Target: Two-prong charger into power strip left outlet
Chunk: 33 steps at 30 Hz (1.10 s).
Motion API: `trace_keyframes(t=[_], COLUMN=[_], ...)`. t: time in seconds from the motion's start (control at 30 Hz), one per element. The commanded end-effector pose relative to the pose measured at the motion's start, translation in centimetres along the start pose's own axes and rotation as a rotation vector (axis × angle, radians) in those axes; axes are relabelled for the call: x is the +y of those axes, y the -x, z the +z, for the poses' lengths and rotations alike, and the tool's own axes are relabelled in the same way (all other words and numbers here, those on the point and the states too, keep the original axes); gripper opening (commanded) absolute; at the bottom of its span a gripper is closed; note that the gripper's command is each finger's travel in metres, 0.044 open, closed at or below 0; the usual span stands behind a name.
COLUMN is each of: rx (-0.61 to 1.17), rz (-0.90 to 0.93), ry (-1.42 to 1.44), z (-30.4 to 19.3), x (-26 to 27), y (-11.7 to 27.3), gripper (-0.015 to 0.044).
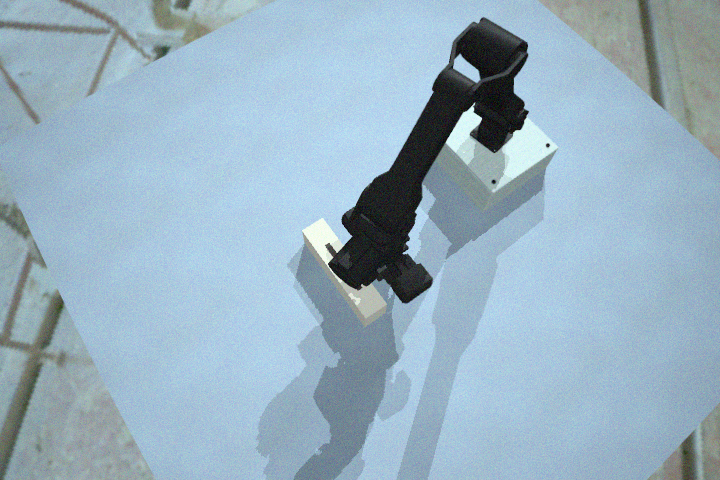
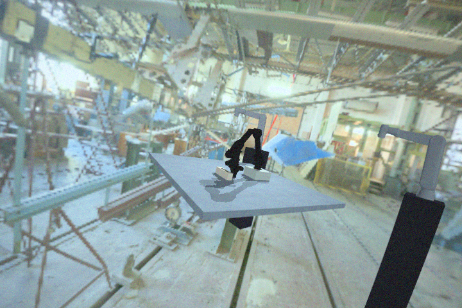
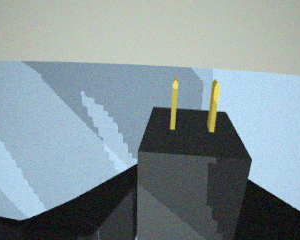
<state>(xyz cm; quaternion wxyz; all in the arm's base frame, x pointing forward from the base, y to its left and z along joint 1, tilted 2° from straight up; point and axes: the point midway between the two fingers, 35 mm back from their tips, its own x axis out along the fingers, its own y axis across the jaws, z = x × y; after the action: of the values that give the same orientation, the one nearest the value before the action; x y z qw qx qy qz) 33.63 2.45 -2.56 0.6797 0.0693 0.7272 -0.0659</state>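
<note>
Our hand (image 1: 361,280) (image 2: 234,175) grips the charger (image 3: 192,190), prongs (image 3: 174,105) toward twelve o'clock in the wrist view, leaving them free to enter the power strip (image 1: 375,305) (image 2: 224,173) (image 3: 150,32) straight.

Desk (image 1: 202,158) (image 2: 275,196), pale blue from above, its surface marked by shadows. Directly on it: a cream strip (image 1: 374,308) (image 2: 224,173) and, near the strip, a broader white box (image 1: 528,152) (image 2: 256,174), the two standing apart.
</note>
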Motion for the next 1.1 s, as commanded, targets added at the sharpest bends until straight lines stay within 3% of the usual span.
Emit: trace_keyframes(t=[0.0,1.07], rx=[-0.002,-0.003], rz=[0.005,0.005], ry=[-0.002,-0.002], z=[0.18,0.62], x=[0.1,0.1], y=[0.14,0.18], gripper=[0.0,0.0])
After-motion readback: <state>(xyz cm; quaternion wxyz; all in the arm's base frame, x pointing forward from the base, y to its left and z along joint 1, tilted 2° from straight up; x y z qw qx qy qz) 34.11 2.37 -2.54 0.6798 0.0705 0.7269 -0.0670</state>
